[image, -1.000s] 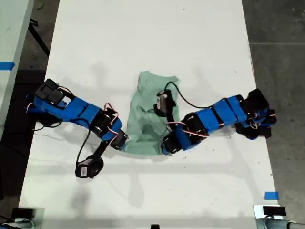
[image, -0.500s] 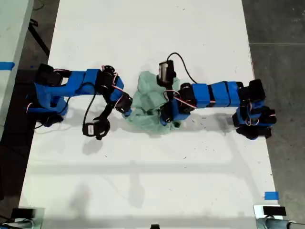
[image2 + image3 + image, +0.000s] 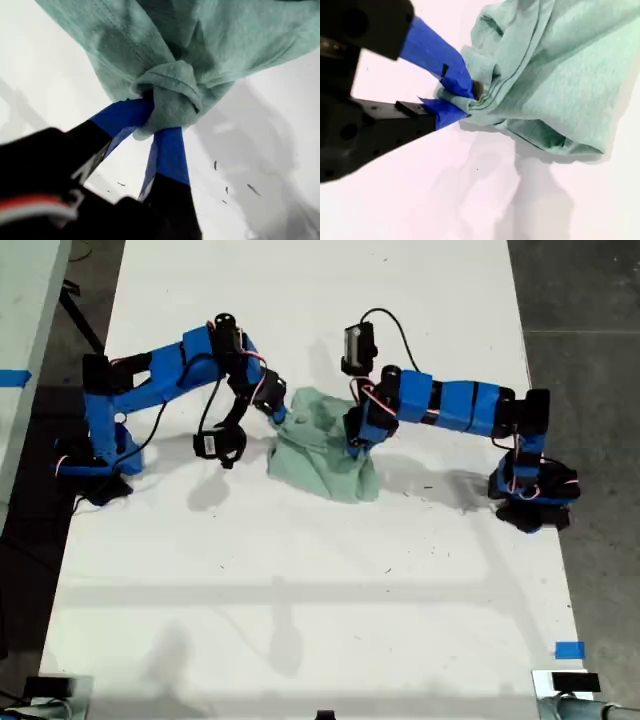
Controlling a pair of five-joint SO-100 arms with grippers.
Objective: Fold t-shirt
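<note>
The pale mint-green t-shirt [image 3: 322, 448] lies bunched near the middle of the white table [image 3: 320, 620]. One blue arm reaches in from the exterior view's left, and its gripper [image 3: 278, 412] touches the shirt's edge. Another arm reaches from the exterior view's right, with its gripper [image 3: 353, 435] on the cloth. The wrist views do not show which arm is which. My first gripper [image 3: 157, 117] is shut on a rolled bunch of the t-shirt [image 3: 172, 87]. My second gripper [image 3: 462, 97] is shut on a gathered edge of the t-shirt [image 3: 555, 85].
Both arm bases stand at the table's sides, one [image 3: 95, 455] at the exterior view's left and one [image 3: 530, 490] at its right. A blue tape mark [image 3: 569, 650] sits near the front right corner of the exterior view. Dark floor [image 3: 590, 330] lies past the right edge.
Both arms swung from the near side toward the far side of the table in the exterior view, carrying the shirt's near edge over. The shirt is now shorter and more bunched.
</note>
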